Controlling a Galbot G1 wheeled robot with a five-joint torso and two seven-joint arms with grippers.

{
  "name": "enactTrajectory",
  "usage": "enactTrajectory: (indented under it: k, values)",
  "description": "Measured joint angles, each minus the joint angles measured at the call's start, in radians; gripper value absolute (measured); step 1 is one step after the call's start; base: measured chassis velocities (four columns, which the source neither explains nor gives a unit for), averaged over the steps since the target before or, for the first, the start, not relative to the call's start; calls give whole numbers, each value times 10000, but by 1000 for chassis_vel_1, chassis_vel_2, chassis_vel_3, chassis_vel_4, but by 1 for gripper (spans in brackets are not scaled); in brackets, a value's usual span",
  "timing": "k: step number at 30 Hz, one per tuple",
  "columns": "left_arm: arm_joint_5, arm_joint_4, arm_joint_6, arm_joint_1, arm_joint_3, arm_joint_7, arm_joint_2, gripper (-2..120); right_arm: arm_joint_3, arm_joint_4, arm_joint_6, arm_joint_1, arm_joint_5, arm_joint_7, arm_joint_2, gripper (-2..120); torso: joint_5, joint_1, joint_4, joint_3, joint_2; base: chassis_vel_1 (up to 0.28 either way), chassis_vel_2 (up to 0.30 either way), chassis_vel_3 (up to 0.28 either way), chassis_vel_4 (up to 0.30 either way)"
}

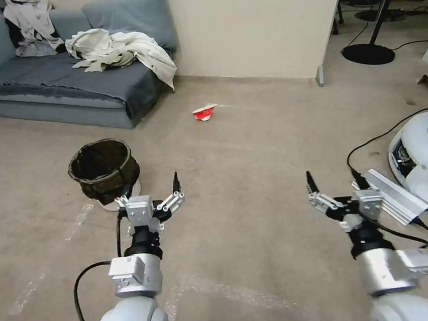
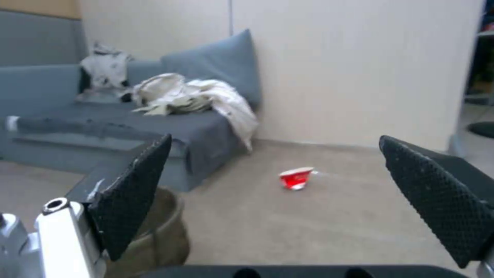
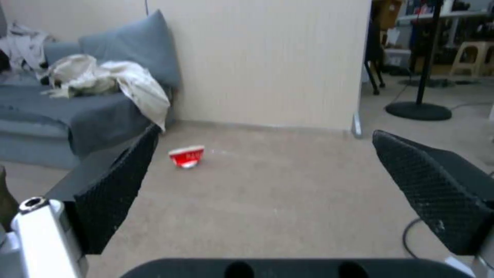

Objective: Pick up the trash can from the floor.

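Head view: the trash can [image 1: 105, 170], a small round bin lined with a dark bag folded over its rim, stands upright on the floor [image 1: 243, 147] in front of the grey sofa [image 1: 65, 79], to the robot's left. The left end effector [image 1: 151, 192] hovers just beside the can's near right side, its fingers spread wide and holding nothing; one finger lies close to the bag-covered wall, though contact cannot be judged. The right end effector [image 1: 335, 183] hangs well apart from the can, near the white rounded machine [image 1: 426, 160] and its cable, fingers likewise spread and empty. A crushed red cup [image 1: 204, 112] lies on the carpet farther off, near the wall.

Left wrist view: the can [image 2: 164, 231] appears behind one black textured finger [image 2: 131, 193]; the red cup [image 2: 296, 178] lies between the two fingers' tips, farther away.
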Motion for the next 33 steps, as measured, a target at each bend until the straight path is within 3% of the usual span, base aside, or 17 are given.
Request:
enactTrajectory:
  k: [10, 14, 33]
  values:
    - [-173, 449, 205, 31, -387, -98, 289, 100, 257, -221, 50, -104, 354, -163, -240, 100, 2, 1, 1, 0, 0, 0, 0, 0, 0]
    - [-805, 950, 87, 15, -791, 17, 728, 100, 311, -597, 301, -39, 652, -202, -412, 100, 2, 1, 1, 1, 0, 0, 0, 0, 0]
    - [-621, 1143, -239, 264, -1112, 159, 480, 100, 332, -668, 564, -57, 582, -173, -343, 100, 3, 1, 1, 1, 0, 0, 0, 0, 0]
